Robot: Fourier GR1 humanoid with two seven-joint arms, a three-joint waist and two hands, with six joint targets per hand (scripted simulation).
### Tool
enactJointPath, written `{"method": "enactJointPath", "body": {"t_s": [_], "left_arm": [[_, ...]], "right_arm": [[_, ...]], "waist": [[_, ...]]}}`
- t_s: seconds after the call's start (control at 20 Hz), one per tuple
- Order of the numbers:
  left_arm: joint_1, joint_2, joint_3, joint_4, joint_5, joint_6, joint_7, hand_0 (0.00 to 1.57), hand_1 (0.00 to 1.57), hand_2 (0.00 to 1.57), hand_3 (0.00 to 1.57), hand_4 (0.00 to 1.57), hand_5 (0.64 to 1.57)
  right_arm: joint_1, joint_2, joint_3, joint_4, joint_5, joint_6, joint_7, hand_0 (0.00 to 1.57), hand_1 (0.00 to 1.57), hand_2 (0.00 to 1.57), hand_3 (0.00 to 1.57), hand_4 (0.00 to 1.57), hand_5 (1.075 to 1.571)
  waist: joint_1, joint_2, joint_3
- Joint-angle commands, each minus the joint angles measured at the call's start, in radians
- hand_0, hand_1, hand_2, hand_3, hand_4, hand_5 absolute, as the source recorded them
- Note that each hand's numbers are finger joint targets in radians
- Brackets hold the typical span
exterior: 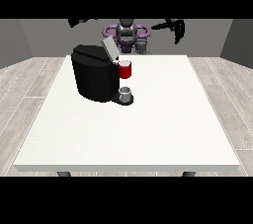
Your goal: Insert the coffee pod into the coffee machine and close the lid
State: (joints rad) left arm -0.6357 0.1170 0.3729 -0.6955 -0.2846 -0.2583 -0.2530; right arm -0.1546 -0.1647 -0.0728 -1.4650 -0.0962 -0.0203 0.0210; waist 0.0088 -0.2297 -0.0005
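White table, wood-plank floor, grey walls.

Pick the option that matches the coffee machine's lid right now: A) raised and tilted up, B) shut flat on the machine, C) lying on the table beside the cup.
A: the grey lid stands tilted up above the black coffee machine, beside its red pod holder.
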Motion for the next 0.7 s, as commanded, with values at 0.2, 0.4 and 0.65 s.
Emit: {"method": "enactJointPath", "body": {"t_s": [0.2, 0.4, 0.65], "left_arm": [[0.092, -0.061, -0.023, -0.124, 0.096, -0.077, 0.008, 0.0, 0.0, 0.0, 0.0, 0.14, 1.571], [0.163, -0.094, -0.051, -0.204, 0.109, -0.014, 0.074, 0.0, 0.0, 0.0, 0.0, 0.0, 1.571], [0.228, -0.104, -0.095, -0.339, 0.167, -0.094, 0.095, 0.0, 0.0, 0.0, 0.0, 0.11, 1.571]], "right_arm": [[-0.061, -0.009, 0.021, 0.018, 0.031, 0.021, -0.006, 0.0, 0.0, 0.0, 0.0, 0.0, 1.571], [-0.048, -0.003, 0.078, -0.021, 0.056, 0.051, 0.049, 0.0, 0.0, 0.0, 0.0, 0.24, 1.571], [-0.126, -0.009, 0.047, 0.073, 0.088, 0.029, 0.015, 0.0, 0.0, 0.0, 0.0, 0.12, 1.571]], "waist": [[0.115, 0.026, 0.0007], [0.101, -0.009, 0.0006], [0.174, 0.041, 0.0008]]}}
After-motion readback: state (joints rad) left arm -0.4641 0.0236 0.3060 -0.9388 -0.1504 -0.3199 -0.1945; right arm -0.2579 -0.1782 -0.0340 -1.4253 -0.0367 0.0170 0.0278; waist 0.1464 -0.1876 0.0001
